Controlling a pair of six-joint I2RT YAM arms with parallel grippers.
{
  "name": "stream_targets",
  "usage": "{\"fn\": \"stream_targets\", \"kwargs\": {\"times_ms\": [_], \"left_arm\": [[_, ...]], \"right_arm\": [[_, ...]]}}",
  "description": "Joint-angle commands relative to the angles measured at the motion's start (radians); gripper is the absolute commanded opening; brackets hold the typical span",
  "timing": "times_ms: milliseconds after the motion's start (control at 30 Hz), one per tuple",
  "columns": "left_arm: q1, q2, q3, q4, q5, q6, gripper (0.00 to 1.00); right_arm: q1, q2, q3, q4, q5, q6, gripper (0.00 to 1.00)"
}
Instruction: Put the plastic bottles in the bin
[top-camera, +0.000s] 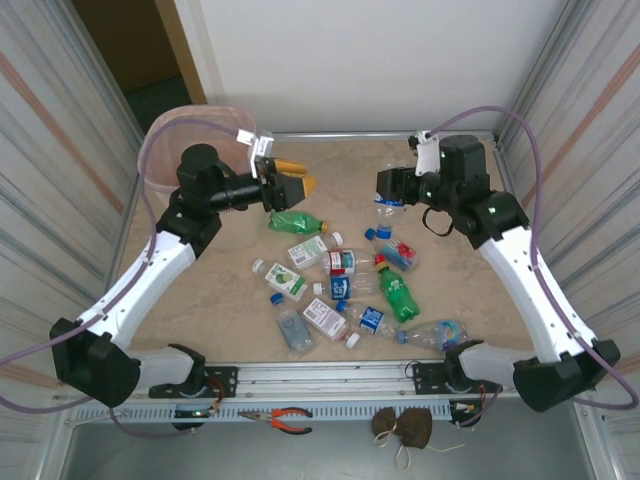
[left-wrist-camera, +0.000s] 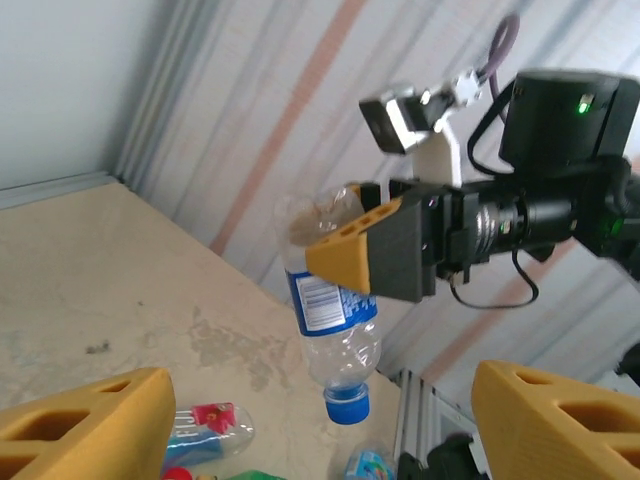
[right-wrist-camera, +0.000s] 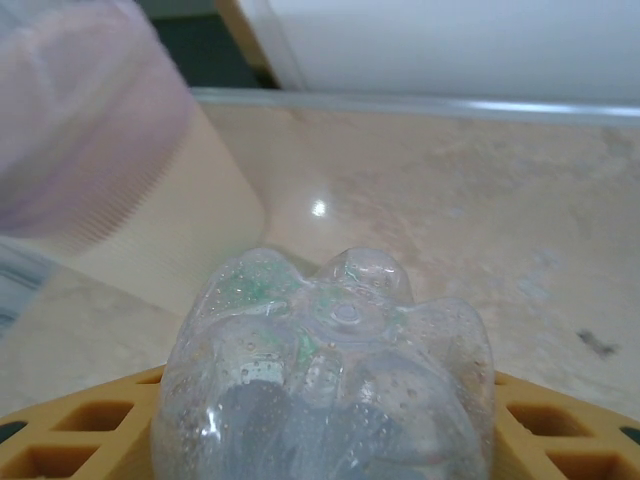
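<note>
The right gripper (left-wrist-camera: 340, 225) has its jaws clamped on the base end of a clear bottle (left-wrist-camera: 325, 300). The bottle hangs cap down, lifted off the far right part of the table (top-camera: 200, 300). Gripping it by the bottom leaves the label and neck free, which I judge to be deliberate. The left gripper (top-camera: 293, 176) points across at it from the far left, jaws apart with nothing between them, as if ready to take it over. A handover would make sense, since the bin (top-camera: 150, 150) stands at the far left corner, close beside the left arm and well apart from the right gripper.

The held bottle is transparent and crumpled near its base, with a blue-and-white label round its middle and a blue cap (left-wrist-camera: 347, 405). In the right wrist view its lobed bottom is dotted with droplets. It looks empty, so probably light and easy to squash.

The bin is beige, with a translucent pink liner over its rim. The other plastic bottles (top-camera: 398, 292) lie on their sides in a loose cluster mid-table, clear or green, so most of the job seems to lie ahead.
</note>
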Motion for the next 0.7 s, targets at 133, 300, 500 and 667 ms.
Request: {"fn": "stream_targets", "kwargs": {"times_ms": [133, 300, 500, 667], "left_arm": [[-0.103, 0.045, 0.100, 0.004, 0.069, 0.119, 0.82], [-0.192, 0.099, 0.172, -0.013, 0.099, 0.158, 0.82], [-0.266, 0.132, 0.230, -0.056, 0.116, 0.177, 0.81], [-0.297, 0.169, 0.264, -0.098, 0.139, 0.182, 0.79]], "right_arm": [[0.082, -0.125, -0.024, 0.185, -0.111, 0.082, 0.59], [0.119, -0.171, -0.045, 0.257, -0.139, 0.103, 0.59], [0.153, -0.221, -0.055, 0.289, -0.139, 0.126, 0.59], [0.175, -0.239, -0.054, 0.301, -0.133, 0.128, 0.59]]}}
